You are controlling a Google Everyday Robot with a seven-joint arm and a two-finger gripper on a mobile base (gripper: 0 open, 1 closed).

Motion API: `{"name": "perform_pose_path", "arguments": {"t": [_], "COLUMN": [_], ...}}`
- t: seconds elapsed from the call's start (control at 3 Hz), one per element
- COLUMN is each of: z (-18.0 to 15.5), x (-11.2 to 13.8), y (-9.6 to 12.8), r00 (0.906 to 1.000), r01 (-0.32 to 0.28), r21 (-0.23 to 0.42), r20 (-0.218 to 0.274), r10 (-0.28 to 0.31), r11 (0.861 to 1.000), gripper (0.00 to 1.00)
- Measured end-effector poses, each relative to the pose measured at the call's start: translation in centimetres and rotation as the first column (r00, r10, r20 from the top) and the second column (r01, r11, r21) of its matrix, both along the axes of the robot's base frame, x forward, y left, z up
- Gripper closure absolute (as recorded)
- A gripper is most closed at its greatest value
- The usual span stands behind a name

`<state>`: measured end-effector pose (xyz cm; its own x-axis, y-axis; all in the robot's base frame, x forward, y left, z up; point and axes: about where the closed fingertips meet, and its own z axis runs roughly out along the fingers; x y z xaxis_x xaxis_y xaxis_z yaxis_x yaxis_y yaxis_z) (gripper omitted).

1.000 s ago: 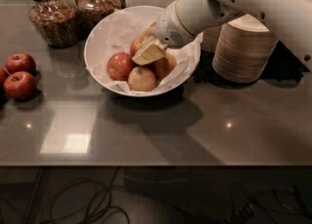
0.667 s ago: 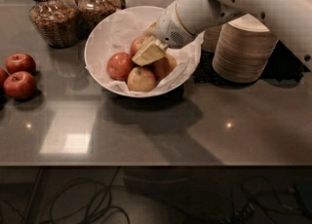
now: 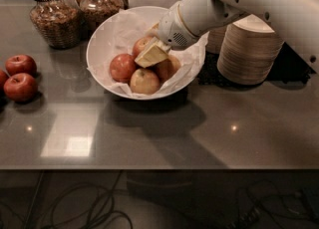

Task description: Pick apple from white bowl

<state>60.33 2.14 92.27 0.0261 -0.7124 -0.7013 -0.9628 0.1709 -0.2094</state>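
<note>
A large white bowl lined with crinkled white paper stands on the grey table. Several apples lie in it, among them a red one at the left and a yellowish one at the front. My gripper reaches in from the upper right on the white arm and sits low in the bowl among the apples, its tan fingers over the middle ones. An apple at the back is partly hidden behind it.
Three red apples lie on the table at the far left. Two glass jars stand behind the bowl at the left. A stack of beige paper bowls stands right of the white bowl, under the arm.
</note>
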Motion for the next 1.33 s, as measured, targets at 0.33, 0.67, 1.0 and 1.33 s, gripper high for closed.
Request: {"name": "perform_pose_path", "arguments": {"t": [0.33, 0.67, 1.0, 1.33], "z": [2.1, 6.7, 10.5, 10.5], "x": [0.3, 0.6, 0.4, 0.4], "y": [0.3, 0.4, -0.3, -0.3], "r00": [0.9995, 0.9939, 0.9852, 0.9852], "r01": [-0.022, -0.051, -0.062, -0.062], "r21": [0.027, 0.060, 0.107, 0.107], "r20": [0.023, 0.101, 0.166, 0.166], "r10": [0.022, 0.045, 0.044, 0.044], "r11": [0.999, 0.997, 0.992, 0.992], "gripper": [1.00, 1.00, 1.00, 1.00]}}
